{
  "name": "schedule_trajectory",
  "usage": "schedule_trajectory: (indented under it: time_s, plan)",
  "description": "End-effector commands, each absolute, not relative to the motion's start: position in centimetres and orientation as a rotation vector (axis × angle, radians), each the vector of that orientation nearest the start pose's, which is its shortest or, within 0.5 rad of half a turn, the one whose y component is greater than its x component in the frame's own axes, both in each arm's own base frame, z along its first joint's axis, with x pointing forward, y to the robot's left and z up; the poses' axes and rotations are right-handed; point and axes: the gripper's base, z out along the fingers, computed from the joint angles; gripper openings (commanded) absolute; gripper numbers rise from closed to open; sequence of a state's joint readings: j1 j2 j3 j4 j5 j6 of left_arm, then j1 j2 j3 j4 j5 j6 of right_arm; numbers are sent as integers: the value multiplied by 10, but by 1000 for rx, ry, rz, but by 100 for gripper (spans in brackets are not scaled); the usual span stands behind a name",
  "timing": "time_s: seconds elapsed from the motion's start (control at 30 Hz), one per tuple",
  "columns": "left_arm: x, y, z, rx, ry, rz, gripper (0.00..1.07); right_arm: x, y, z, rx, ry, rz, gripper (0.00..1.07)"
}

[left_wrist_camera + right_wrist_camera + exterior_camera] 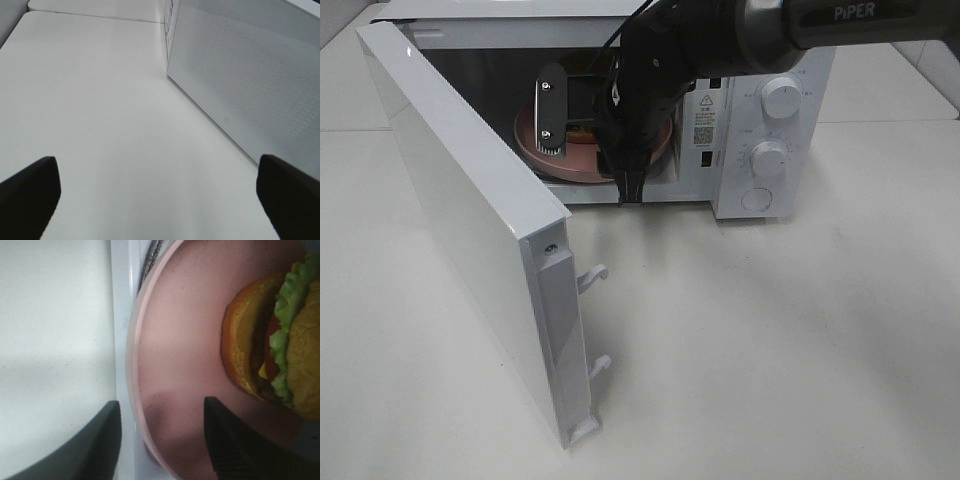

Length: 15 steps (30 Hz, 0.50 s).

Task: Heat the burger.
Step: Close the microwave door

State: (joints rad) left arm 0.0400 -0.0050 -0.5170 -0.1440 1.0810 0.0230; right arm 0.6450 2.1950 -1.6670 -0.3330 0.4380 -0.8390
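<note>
The left end effector (157, 200) hangs released, fingers wide apart, over the desk (100, 100) beside the open microwave door (470, 220). Inside the microwave (770, 90), the burger (280, 340) sits on a pink plate (175, 340). The right end effector (162, 440) is released, its fingers straddling the plate's near rim without clamping it.

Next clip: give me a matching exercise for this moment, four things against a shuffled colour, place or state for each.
Things:
1. burger
2. plate
3. door
4. left gripper

Descriptions:
A. swung open
B. pink
C. jaws wide apart
D. sitting on the plate

Pairs: 1-D, 2-B, 3-A, 4-C.
</note>
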Motion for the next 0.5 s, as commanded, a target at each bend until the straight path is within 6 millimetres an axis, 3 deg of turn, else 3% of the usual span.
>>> schedule_trajectory:
  time_s: [0.03, 0.37, 0.5]
  plan:
    - [-11, -12, 282, -11, 2006, -125, 100, 393, 280, 187, -1847, 1559, -392, 52]
    - [-11, -12, 282, -11, 2006, -125, 100, 369, 264, 202, -1845, 1547, -380, 52]
    - [-11, -12, 282, -11, 2006, -125, 100, 356, 254, 204, -1790, 1632, -337, 52]
